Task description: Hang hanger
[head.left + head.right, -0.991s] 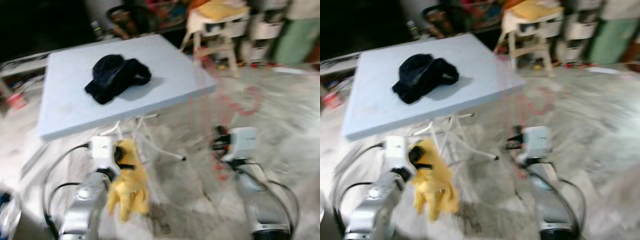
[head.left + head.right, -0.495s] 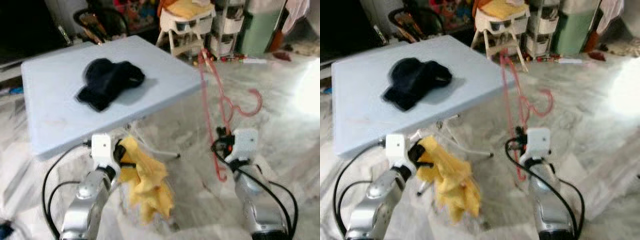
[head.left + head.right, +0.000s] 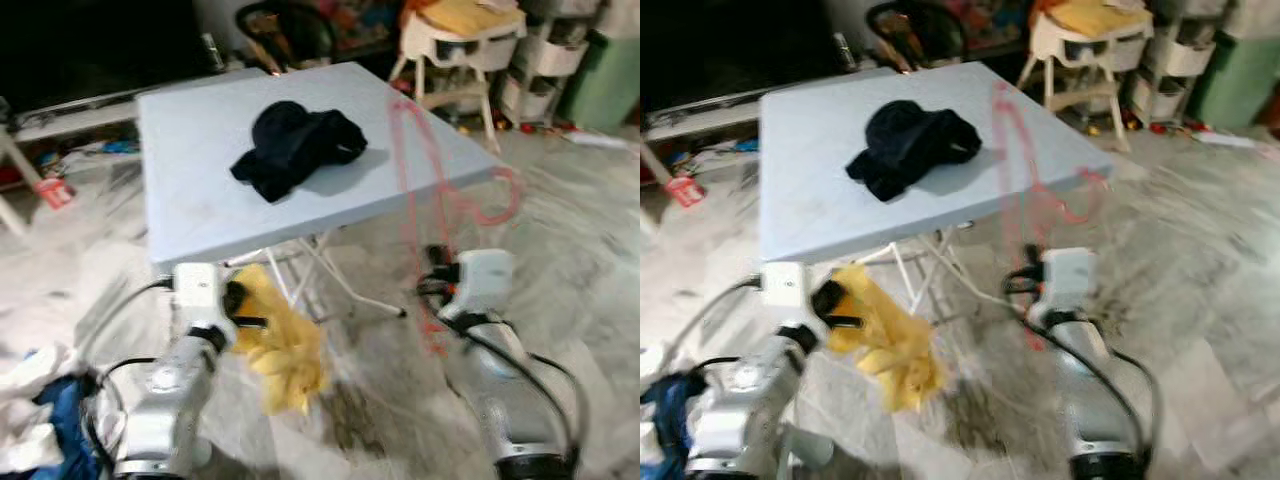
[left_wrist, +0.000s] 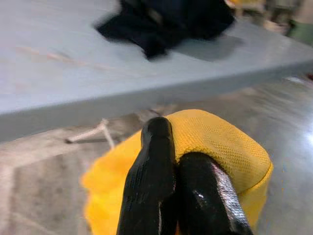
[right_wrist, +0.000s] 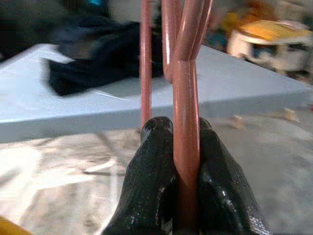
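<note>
My right gripper is shut on a pink wire hanger, which stands upright in front of the grey table's right edge; its rods pass between the black fingers. My left gripper is shut on a yellow cloth that hangs down below the table's front edge, and the cloth bulges around the closed fingers. A dark garment lies bunched on the grey folding table.
A white high chair and storage drawers stand behind the table on the right. White and blue clothes lie on the marble floor at my left. A low white bench runs along the back left.
The camera has swung, so the table now sits further right in view. Both grippers keep their hold; the yellow cloth has swung and the hanger stays upright.
</note>
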Tool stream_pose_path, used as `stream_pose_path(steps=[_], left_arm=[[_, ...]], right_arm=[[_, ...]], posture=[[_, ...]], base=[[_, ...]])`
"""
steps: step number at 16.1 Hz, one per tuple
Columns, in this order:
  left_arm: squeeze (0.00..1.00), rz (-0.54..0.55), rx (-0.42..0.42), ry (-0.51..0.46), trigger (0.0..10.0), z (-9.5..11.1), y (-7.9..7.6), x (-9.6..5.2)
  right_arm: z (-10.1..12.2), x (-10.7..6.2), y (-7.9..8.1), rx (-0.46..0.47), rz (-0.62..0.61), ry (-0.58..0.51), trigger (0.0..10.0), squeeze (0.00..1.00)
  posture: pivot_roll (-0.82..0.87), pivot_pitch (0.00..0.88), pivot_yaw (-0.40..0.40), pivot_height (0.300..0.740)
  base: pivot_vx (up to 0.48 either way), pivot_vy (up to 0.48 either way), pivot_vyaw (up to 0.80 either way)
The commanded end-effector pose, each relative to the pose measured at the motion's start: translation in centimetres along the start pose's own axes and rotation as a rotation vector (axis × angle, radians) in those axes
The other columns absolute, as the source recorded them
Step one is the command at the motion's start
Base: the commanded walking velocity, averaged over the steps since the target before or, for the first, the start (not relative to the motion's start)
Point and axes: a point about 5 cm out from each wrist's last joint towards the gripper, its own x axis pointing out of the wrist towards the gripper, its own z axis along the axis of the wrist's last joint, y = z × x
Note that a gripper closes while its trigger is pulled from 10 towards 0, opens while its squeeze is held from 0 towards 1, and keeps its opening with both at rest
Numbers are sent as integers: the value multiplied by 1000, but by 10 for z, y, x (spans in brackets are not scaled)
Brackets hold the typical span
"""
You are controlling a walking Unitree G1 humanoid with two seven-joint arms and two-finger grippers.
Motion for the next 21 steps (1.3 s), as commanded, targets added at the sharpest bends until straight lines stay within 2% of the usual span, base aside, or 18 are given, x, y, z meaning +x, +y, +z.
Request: stream_pose_path(steps=[1, 6, 8, 18, 21], left_arm=[[0, -6, 12, -46, 10000, 11, -4, 3], [0, -26, -5, -106, 10000, 21, -10, 6], [0, -26, -9, -119, 10000, 24, -10, 6], [0, -34, -9, -125, 10000, 25, -11, 6], [0, -40, 60, -199, 10000, 41, -15, 5]], right_arm=[[4, 2, -3, -3, -7, -19, 10000, 0], [6, 2, 1, 1, 16, -35, 10000, 0], [9, 2, 1, -5, 26, -49, 10000, 0], [12, 2, 6, -28, 54, -76, 10000, 0], [16, 2, 6, -34, 58, -93, 10000, 0]], posture=[[-45, 0, 85, 740], [-49, 0, 84, 740], [-47, 0, 83, 740], [-44, 0, 87, 740], [-41, 0, 82, 740]], base=[[0, 0, 0], [0, 0, 81], [315, 0, 0], [455, 0, 0], [445, 0, 548]])
